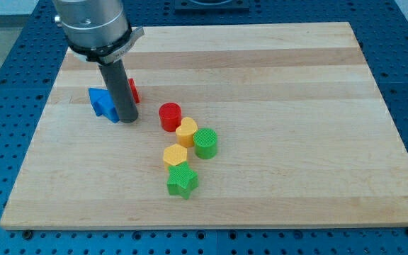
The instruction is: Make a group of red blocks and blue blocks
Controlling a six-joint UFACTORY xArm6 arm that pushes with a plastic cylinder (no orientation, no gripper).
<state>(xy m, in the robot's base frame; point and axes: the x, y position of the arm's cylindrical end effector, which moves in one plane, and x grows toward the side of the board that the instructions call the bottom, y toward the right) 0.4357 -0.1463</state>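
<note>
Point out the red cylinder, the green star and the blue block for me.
red cylinder (169, 113): camera view, its top face.
green star (182, 180): camera view, its top face.
blue block (103, 100): camera view, its top, left of the rod.

On the wooden worktop (296, 85), a yellow block (187, 132) touches a green cylinder (206, 143) on its right. Below them lie a yellow hexagon (175, 155) and a green star (182, 182), touching.

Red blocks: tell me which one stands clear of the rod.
The red cylinder block, beside the yellow block; the other red block is half hidden behind my tip.
</note>
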